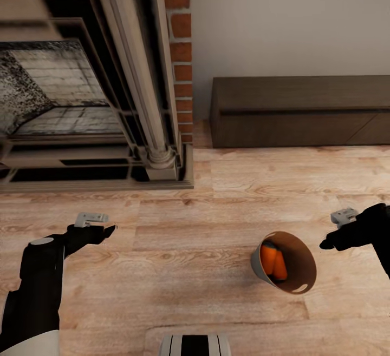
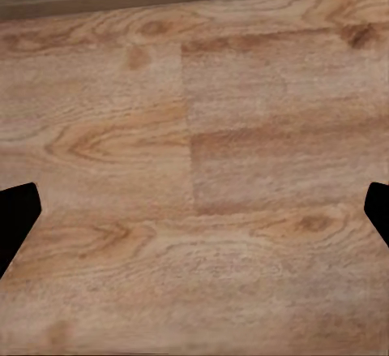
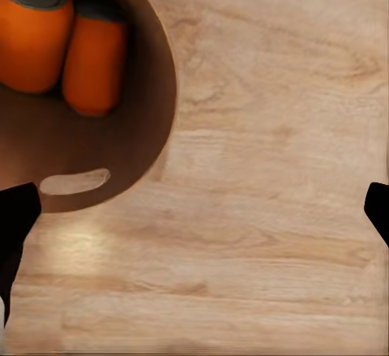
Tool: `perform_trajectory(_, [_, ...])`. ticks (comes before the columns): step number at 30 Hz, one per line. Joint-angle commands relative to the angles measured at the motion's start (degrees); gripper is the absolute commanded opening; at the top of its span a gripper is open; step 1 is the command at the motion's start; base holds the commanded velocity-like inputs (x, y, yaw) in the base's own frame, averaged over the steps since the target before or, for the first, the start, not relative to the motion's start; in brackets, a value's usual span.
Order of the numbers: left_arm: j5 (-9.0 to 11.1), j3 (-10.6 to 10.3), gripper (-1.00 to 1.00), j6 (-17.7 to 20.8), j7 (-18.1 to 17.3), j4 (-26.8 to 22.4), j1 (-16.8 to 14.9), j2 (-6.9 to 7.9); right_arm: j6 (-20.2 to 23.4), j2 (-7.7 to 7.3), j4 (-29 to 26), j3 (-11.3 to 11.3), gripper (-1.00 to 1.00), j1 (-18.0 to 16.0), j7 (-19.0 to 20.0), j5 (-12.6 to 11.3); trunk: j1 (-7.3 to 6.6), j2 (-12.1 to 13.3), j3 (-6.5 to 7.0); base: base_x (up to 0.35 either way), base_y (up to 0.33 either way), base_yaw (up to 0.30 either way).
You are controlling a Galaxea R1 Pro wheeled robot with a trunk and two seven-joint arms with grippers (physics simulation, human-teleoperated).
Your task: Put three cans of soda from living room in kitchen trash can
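the tash can (image 1: 259, 270) stands on the wood floor (image 1: 179, 269) near the fireplace (image 1: 81, 107), already holding two orange cans (image 1: 272, 261) (the blue one presumably remains). both arms hover, left fingers (image 2: 18, 222) and right fingers (image 3: 16, 210) spread and empty, likely ready for carrying.

Light wood-plank floor (image 1: 179, 248) with visible grain. Standing on it, right of centre and near, a small round tapered bin (image 1: 259, 267) (light grey outside, coppery brown inside). Far left, the stone base of a brick-flanked fireplace (image 1: 97, 183) meets the planks; far right, a long dark brown low cabinet (image 1: 300, 111) rests against the wall.
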Motion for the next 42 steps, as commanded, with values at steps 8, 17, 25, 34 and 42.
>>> perform_trajectory(8, [0.3, 0.0, 1.00, -0.1, 7.6, 2.4, 2.0, 0.23, 0.0, 0.38, -11.2, -0.4, 1.00, 11.7, 1.0, -0.2, -1.76, 3.2, 1.44, 0.000, 0.000, 0.000])
perform_trajectory(17, [0.1, 0.2, 1.00, -1.9, 8.8, 6.5, 4.9, 0.52, -2.1, 2.00, -16.0, -4.7, 1.00, 20.8, 1.0, -0.5, -3.74, 6.8, 3.06, 0.000, 0.000, 0.000])
perform_trajectory(25, [0.4, 2.0, 1.00, -8.3, 10.2, 8.2, 11.2, 0.59, -23.9, 15.92, -16.3, -20.2, 1.00, 24.7, -5.8, -0.5, -5.50, 10.0, 4.49, 0.000, 0.000, 0.000])
perform_trajectory(34, [0.4, 9.5, 1.00, -13.7, 14.3, 8.9, 15.1, 0.36, -35.3, 22.40, -16.1, -27.4, 1.00, 28.3, -9.1, -0.5, -7.47, 13.7, 6.11, 0.000, 0.000, 0.000])
perform_trajectory(42, [0.5, 10.7, 1.00, -19.2, 15.9, 14.8, 17.4, 0.60, -40.9, 23.06, -15.9, -31.6, 1.00, 31.8, -9.2, -0.6, -9.23, 16.9, 7.55, 0.000, 0.000, 0.000])
